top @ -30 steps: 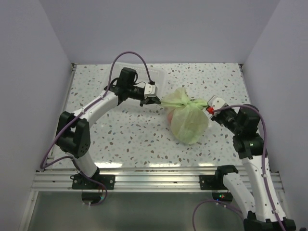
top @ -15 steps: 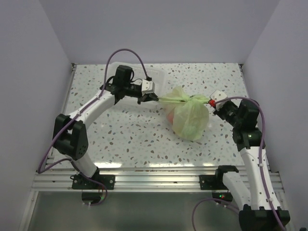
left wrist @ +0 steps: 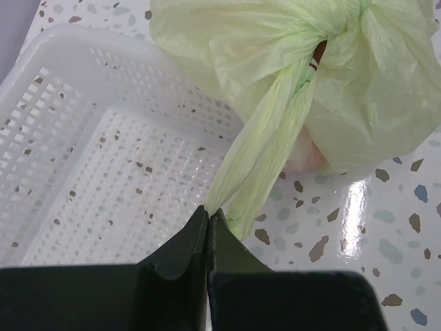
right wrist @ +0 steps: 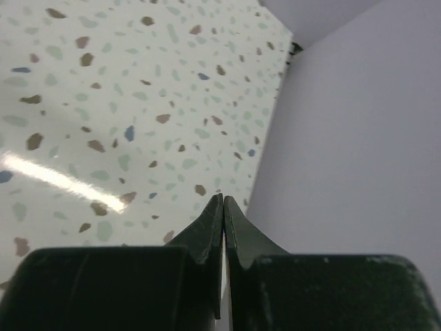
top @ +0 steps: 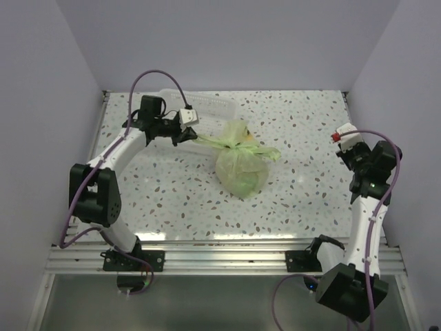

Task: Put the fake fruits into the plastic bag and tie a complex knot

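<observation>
Here left claw (left wrist: 208, 219) pinches plastic bag handle (left wrist: 265, 160); right claw (right wrist: 223, 207) pressed together, far off

Bright, even light; glare streaks on the glossy table (top: 186, 200).

Speckled table (top: 310, 193): tied plastic bag (top: 241, 176) at centre, white basket (top: 222, 103) far left.

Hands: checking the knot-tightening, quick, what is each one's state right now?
Left hand: closed on the plastic bag's handle.
Right hand: closed, holding nothing.
</observation>
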Robot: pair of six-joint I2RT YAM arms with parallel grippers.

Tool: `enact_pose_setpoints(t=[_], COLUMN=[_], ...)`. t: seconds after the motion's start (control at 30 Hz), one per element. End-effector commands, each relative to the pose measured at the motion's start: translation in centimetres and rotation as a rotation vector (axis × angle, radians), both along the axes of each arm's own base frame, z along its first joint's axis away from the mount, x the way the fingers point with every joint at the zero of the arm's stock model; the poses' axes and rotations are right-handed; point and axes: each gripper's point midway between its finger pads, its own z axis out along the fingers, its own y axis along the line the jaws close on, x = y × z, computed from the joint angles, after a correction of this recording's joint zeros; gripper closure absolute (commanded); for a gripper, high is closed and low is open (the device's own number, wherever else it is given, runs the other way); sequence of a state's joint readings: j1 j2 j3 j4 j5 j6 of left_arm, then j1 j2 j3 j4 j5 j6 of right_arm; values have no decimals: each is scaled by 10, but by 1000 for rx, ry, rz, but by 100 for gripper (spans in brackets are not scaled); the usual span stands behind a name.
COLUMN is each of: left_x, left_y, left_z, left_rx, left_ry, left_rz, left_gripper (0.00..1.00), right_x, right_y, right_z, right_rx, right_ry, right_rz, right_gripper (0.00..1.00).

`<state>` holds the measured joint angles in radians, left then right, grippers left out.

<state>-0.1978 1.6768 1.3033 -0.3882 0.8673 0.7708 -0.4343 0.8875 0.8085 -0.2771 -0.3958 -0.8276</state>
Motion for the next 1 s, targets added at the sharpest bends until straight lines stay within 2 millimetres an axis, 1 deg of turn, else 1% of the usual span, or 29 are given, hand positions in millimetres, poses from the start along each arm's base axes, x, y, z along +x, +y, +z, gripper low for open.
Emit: enact_pose_setpoints(t=[0.0, 0.03, 0.07, 0.1, 0.13, 0.17, 0.2, 0.23, 0.27, 0.3, 0.33, 0.37, 0.4, 0.43, 0.47, 0.5, 0.53, 0.57, 0.63, 0.67, 0.7, 0.73, 0.8, 0.83, 0.9, 0.97], left_x=[-9, -11, -13, -14, -15, -17, -19, -21, -23, -23, -24, -22, -22, -23, -22, -21, -22, -22, -21, -21, -21, -20, -20, -20, -20, -21], left_y=[-13, -17, -21, -24, -27, -29, -34, -36, -40, -41, -42, -42, -42, -43, -44, -44, -44, -45, -45, -45, -45, -44, -45, -45, -44, -45], left_z=[8, 12, 10, 11, 12, 11, 12, 12, 13, 13, 14, 15, 16, 16, 16, 17, 18, 19, 18, 18, 20, 20, 21, 21, 21, 21], left_rx=[-15, -26, -26, -28, -28, -29, -34, -39, -45, -52, -58, -60, -64, -67, -70, -71, -72, -76, -76, -76, -77, -75, -76, -77, -78, -81], left_ry=[-21, -22, -14, -15, -18, -13, -9, -6, 7, 5, 7, 4, 2, 6, 12, 7, 7, 4, 7, 9, 6, 4, 2, 1, 1, 3], left_rz=[-52, -69, -85, -93, -100, -107, -113, -119, -119, -119, -124, -119, -117, -119, -116, -116, -117, -120, -120, -119, -119, -116, -115, -115, -114, -117], left_gripper=[100, 100, 100, 100, 100, 100, 100, 100, 100, 100, 100, 100, 100, 100, 100, 100, 100, 100, 100, 100, 100, 100, 100, 100, 100, 100], right_x=[-13, -17, -25, -30, -27, -27, -31, -28, -28, -34, -36, -36, -36, -34, -35, -22, -16, -10, 0, 8, 11, 14, 18, 19, 26, 29], right_y=[47, 60, 82, 93, 100, 111, 125, 131, 145, 155, 162, 172, 176, 179, 184, 184, 180, 182, 180, 178, 178, 177, 180, 182, 180, 185], right_z=[-9, -15, -12, -3, -8, -6, 7, -3, 2, -4, -11, -16, -18, -21, -28, -29, -36, -43, -48, -51, -52, -56, -56, -57, -59, -62], right_rx=[96, 138, 251, 283, 379, 439, 536, 612, 643, 713, 751, 769, 829, 849, 852, 851, 823, 799, 798, 791, 804, 808, 804, 796, 811, 817], right_ry=[102, 155, 209, 208, 260, 295, 332, 412, 455, 546, 607, 631, 664, 671, 683, 646, 633, 615, 594, 575, 572, 572, 559, 554, 515, 509], right_rz=[248, 322, 411, 451, 468, 496, 526, 541, 575, 560, 571, 592, 555, 542, 530, 500, 460, 463, 417, 401, 377, 359, 348, 340, 303, 299], right_gripper=[96, 82, 47, 38, 32, 28, 26, 20, 17, 17, 16, 14, 14, 14, 14, 14, 14, 15, 20, 25, 29, 36, 41, 46, 50, 54])
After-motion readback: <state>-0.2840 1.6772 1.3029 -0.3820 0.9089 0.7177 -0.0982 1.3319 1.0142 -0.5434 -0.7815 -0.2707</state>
